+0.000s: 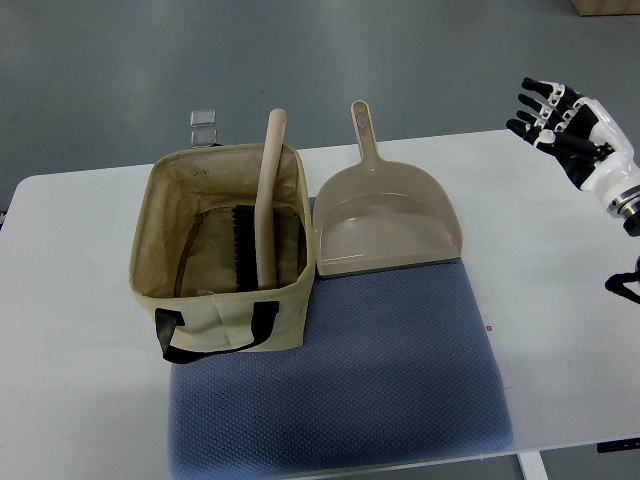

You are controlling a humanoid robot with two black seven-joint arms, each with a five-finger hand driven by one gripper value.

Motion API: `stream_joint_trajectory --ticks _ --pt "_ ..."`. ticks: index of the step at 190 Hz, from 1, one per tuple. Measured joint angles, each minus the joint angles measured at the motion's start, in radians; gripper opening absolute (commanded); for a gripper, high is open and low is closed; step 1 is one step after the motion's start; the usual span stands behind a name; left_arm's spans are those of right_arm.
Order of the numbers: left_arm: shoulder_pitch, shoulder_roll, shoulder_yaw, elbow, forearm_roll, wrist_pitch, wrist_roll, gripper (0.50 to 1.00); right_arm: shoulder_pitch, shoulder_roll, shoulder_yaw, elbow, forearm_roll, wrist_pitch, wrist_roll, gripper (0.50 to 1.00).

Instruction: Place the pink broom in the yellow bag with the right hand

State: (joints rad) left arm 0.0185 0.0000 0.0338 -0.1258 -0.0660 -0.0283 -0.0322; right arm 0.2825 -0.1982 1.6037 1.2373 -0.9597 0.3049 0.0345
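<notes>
No readable brand or label anywhere in this shot; the only mark is a tiny red speck [488, 327] on the white table [70, 300] just off the mat's right edge, way too small to read. The pink broom [268, 200] sits inside the yellow bag [225, 315], with its dark bristles down on the bag floor and its pale handle leaning up against the far rim and poking out past it. The bag is an open-topped fabric box with a black strap handle on the near face, and it's parked on the far left part of a blue-grey mat [380, 380]. Just to the right of the bag, touching or nearly touching its side, lies a matching dustpan [385, 225], mouth edge resting on the mat's far edge and handle pointing away from the robot. Beyond the table, on the grey floor behind the bag, there are two small clear squares [203, 124]. The right hand [565, 125] is up in the air over the table's far right corner, well apart from the bag and broom, fingers spread and holding nothing. Nothing sits between the hand and the bag except bare table and the dustpan. The left arm doesn't show at all.
</notes>
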Motion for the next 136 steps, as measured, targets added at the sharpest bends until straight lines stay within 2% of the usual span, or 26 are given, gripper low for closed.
stream_joint_trajectory --ticks 9,57,136 --pt "0.0 0.0 0.0 0.0 0.0 0.0 0.0 1.0 -0.017 0.019 0.002 0.0 0.002 -0.001 0.014 0.928" --pt "0.0 0.0 0.0 0.0 0.0 0.0 0.0 1.0 -0.093 0.09 -0.001 0.0 0.006 -0.019 0.118 0.928" --pt "0.0 0.0 0.0 0.0 0.0 0.0 0.0 1.0 -0.135 0.108 -0.09 -0.004 0.007 -0.021 0.128 0.93"
